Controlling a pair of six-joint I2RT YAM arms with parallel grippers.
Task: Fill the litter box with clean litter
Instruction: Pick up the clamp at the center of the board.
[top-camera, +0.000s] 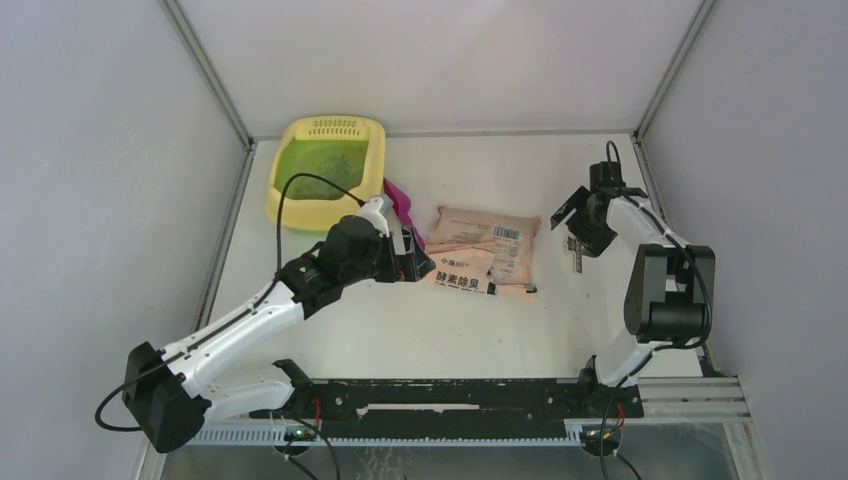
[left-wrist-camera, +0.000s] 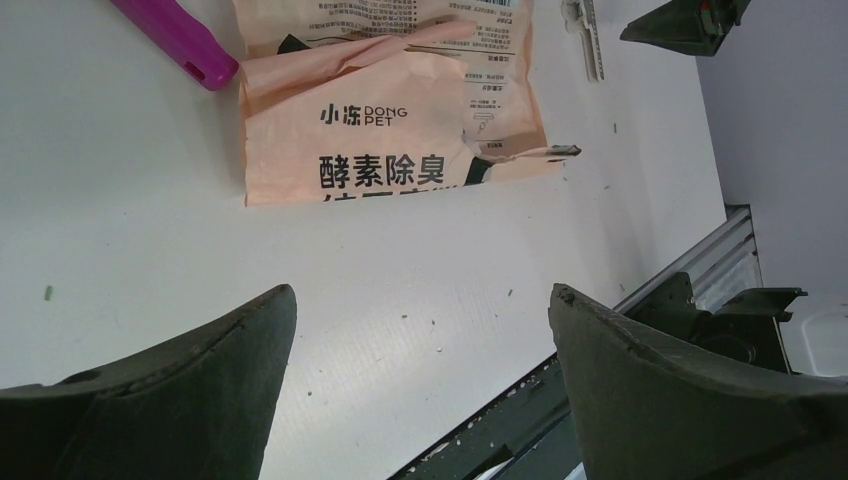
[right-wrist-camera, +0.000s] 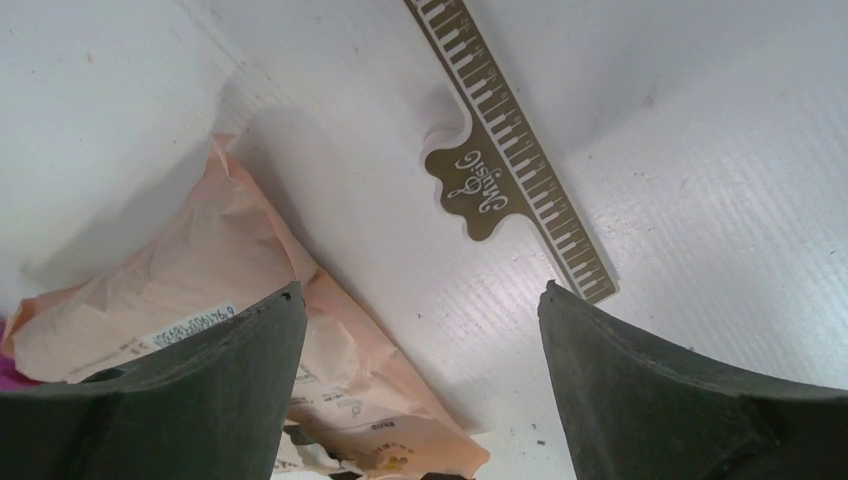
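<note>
The pale yellow litter box (top-camera: 372, 136) stands at the back left, its slotted grille at the far end. Its inside shows a green, speckled layer that looks like the clean litter (top-camera: 322, 160). A few stray granules (left-wrist-camera: 438, 323) dot the table. My left gripper (top-camera: 415, 262) (left-wrist-camera: 422, 295) hovers open and empty, right of the box and at the left edge of the flat peach bag (top-camera: 485, 250) (left-wrist-camera: 390, 110) (right-wrist-camera: 200, 290). My right gripper (top-camera: 578, 228) (right-wrist-camera: 420, 290) hangs open and empty just past the bag's right end.
A magenta scoop (top-camera: 400, 205) (left-wrist-camera: 175, 35) lies between the box and the bag. A gold ruler-shaped clip (top-camera: 578, 258) (right-wrist-camera: 510, 150) (left-wrist-camera: 585, 35) rests on the table under the right gripper. Grey walls close in left, right and back.
</note>
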